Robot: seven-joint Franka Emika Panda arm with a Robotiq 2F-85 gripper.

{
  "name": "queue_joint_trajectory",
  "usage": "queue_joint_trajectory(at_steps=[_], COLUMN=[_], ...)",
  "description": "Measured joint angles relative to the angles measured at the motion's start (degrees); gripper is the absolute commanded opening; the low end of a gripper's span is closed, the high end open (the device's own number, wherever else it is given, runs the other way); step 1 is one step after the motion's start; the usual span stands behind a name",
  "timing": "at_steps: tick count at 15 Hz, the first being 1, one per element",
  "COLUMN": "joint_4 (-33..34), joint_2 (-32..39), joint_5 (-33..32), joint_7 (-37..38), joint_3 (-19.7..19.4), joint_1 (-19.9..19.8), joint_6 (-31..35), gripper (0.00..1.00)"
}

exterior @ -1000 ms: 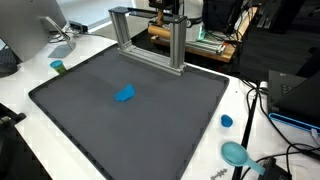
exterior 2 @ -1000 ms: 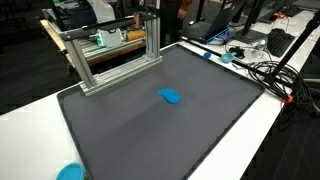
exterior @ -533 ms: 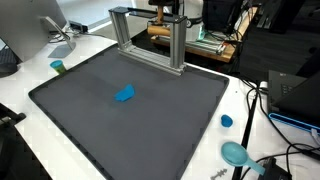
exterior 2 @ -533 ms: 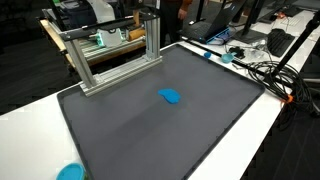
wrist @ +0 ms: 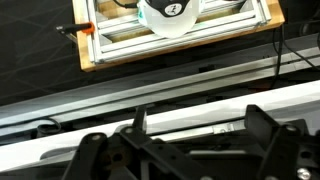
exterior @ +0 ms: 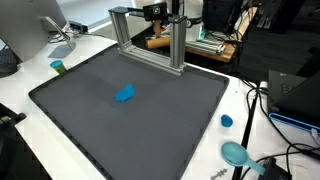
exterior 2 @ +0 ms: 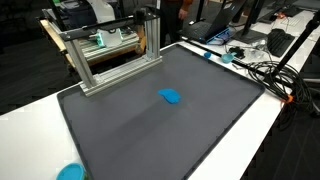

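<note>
My gripper (wrist: 200,125) is open, its two dark fingers wide apart at the bottom of the wrist view with nothing between them. It hangs high at the back of the table, with its fingers outside both exterior views. Below it the wrist view shows a pale bar and a wooden-edged board (wrist: 180,45) carrying a round white part. A small blue object (exterior: 125,94) lies alone on the dark mat (exterior: 90,130), far from the gripper; it also appears in an exterior view as the blue object (exterior 2: 171,97).
The aluminium frame (exterior 2: 110,55) stands along the mat's far edge. On the white table sit a light-blue scoop (exterior: 235,153), a small blue cap (exterior: 226,121) and a green cup (exterior: 58,67). Cables (exterior: 262,100) trail beside the mat, and a monitor stand (exterior: 55,30) is at the back.
The jaws have opened to their full width. The dark shape at the top of the frame has shifted slightly. The blue object has not moved.
</note>
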Motion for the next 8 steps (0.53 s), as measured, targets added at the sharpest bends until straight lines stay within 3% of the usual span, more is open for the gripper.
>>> queue_joint_trajectory(at_steps=[3, 8], joint_4=[1.3, 4.9], joint_2=[1.0, -0.8], joint_5=[0.0, -0.1], joint_7=[3.6, 2.9], joint_3=[0.0, -1.2], joint_1=[-0.7, -2.4], joint_6=[-2.2, -0.3], gripper=[1.00, 1.00])
